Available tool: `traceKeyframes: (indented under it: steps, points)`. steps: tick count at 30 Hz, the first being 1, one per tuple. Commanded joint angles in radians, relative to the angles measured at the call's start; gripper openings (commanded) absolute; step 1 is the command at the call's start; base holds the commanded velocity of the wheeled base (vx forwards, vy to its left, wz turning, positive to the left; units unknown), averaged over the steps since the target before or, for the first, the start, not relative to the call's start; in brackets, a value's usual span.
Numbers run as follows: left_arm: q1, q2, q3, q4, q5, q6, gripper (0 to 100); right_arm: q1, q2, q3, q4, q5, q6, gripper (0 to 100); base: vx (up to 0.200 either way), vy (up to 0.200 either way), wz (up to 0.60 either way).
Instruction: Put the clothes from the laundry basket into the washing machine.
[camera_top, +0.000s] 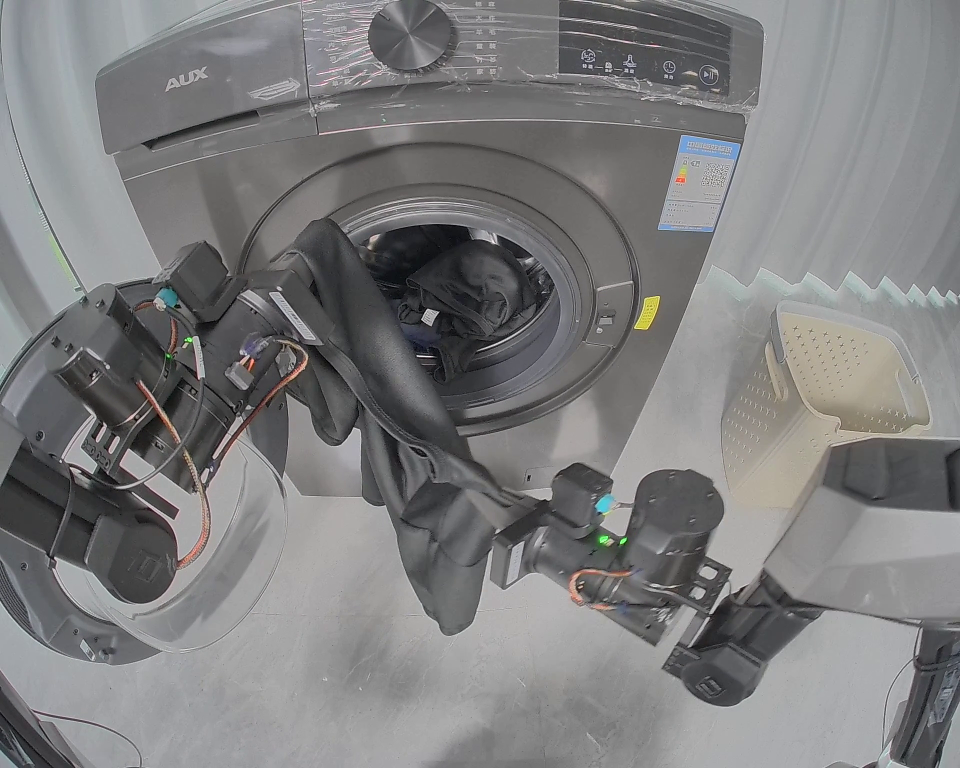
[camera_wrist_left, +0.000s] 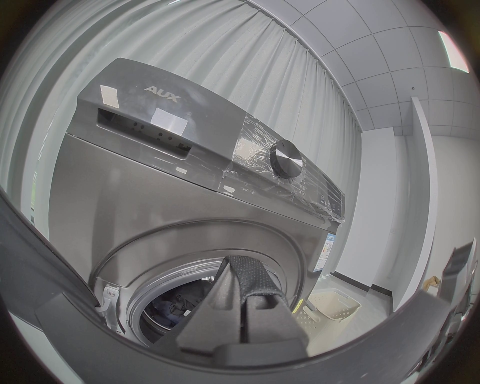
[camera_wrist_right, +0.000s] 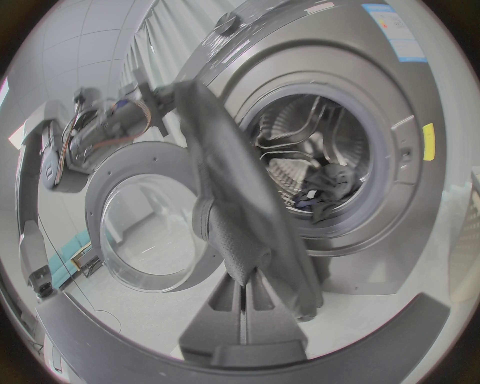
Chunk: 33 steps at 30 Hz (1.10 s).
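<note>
**A:** Closest to us, low down, the right gripper (camera_top: 497, 520): jaws pinched tight on the bottom end of the dark garment (camera_top: 400, 420), with a loose tail dangling below it!

**B:** And up the cloth we go to the left gripper (camera_top: 305, 295), jaws clamped on the top end, right by the rim of the washing machine (camera_top: 560, 170) mouth. The garment's strung between them, outside the drum, across the left of the opening.

**A:** Open door (camera_top: 230, 560) hanging off to the left, and a dark pile (camera_top: 470, 290) lying in the drum behind.

**B:** Where could this go sour, do you reckon?

**A:** That tail, I'd say. Feed the top in alone and the slack may drape over the rim or drop to the floor (camera_top: 400, 690). With both ends gripped, arms pulling apart could strain the fabric or tug it out of one grip.

**B:** The door's close to the left arm too, so a snag there looks possible. Tally, please!

**A:** Two grippers, one garment in the air, one machine, one door, and one laundry basket (camera_top: 830, 380) away on the right. The pile in the drum I can't split into pieces
</note>
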<state>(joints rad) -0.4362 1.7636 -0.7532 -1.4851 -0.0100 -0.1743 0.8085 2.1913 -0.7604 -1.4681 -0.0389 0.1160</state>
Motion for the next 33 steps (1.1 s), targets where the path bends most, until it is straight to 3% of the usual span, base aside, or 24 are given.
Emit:
traceKeyframes:
  steps: [1, 8, 12, 18, 33]
  points:
    - [0.013, -0.006, 0.011, 0.002, -0.001, -0.001, 0, -0.092, -0.182, 0.108, 0.003, 0.001, 0.002, 0, 0.0, 0.0, 0.0]
    - [0.011, -0.027, 0.092, -0.004, -0.013, 0.007, 0, -0.232, -0.327, 0.151, 0.002, 0.002, 0.022, 0, 0.0, 0.0, 0.0]
    - [0.007, -0.047, 0.156, -0.009, -0.028, 0.036, 0, -0.278, -0.34, 0.128, -0.011, 0.001, 0.024, 0, 0.0, 0.0, 0.0]
    - [0.004, -0.078, 0.262, -0.012, -0.104, 0.07, 0, -0.284, -0.375, 0.072, -0.021, 0.001, 0.024, 0, 0.0, 0.0, 0.0]
    - [-0.018, 0.007, 0.388, -0.018, -0.145, 0.073, 0, -0.272, -0.42, 0.026, -0.021, 0.001, 0.025, 0, 0.0, 0.0, 0.0]
